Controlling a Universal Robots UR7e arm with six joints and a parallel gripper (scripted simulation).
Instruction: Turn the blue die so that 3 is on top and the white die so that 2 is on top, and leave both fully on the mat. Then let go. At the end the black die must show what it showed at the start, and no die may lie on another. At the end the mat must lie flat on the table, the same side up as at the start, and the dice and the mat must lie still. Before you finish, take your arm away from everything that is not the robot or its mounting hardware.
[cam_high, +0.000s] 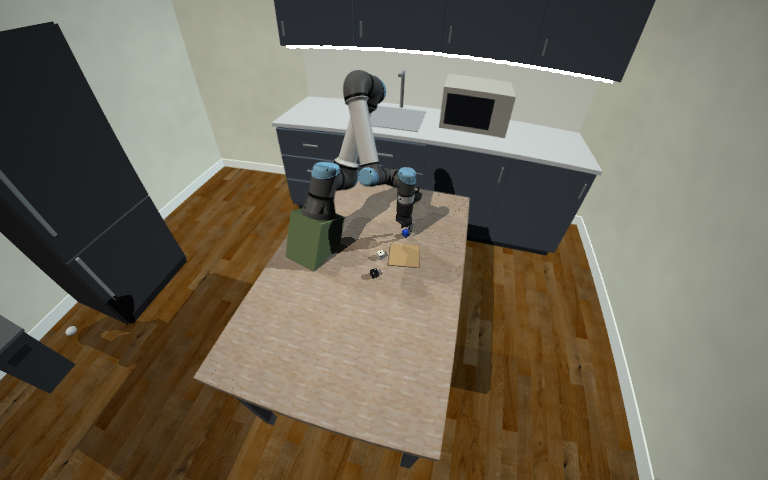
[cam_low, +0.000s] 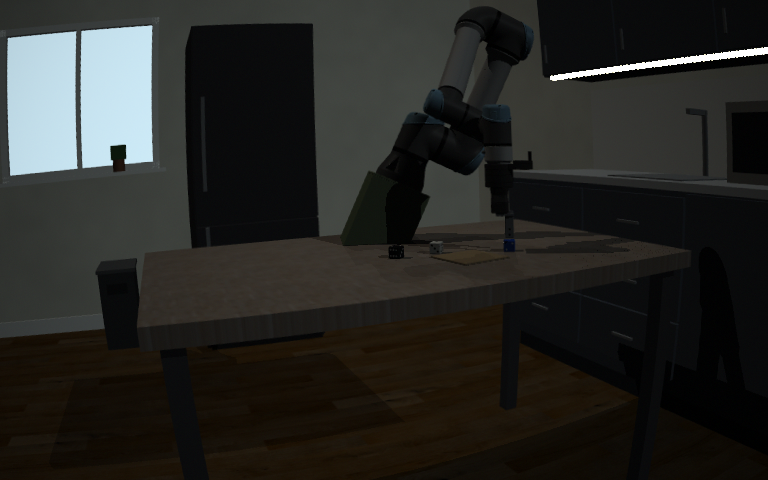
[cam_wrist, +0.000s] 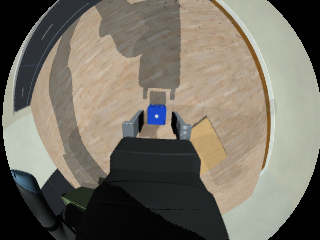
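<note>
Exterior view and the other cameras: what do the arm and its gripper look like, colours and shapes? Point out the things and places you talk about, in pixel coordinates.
The arm (cam_high: 361, 127) (cam_low: 461, 59) has pale grey, tube-shaped links, rounded dark grey joints and light blue caps. The gripper (cam_high: 405, 228) (cam_low: 509, 236) (cam_wrist: 157, 117) has a black, blocky body and two slim grey fingers with dark inner faces. I can't make out any lettering or loose cables.

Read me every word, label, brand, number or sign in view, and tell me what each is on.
Words, labels, brands or numbers: none that I can read.
One white dot: on the blue die, facing the wrist camera.
Pips on the white die and black die: too small to count surely.
</note>
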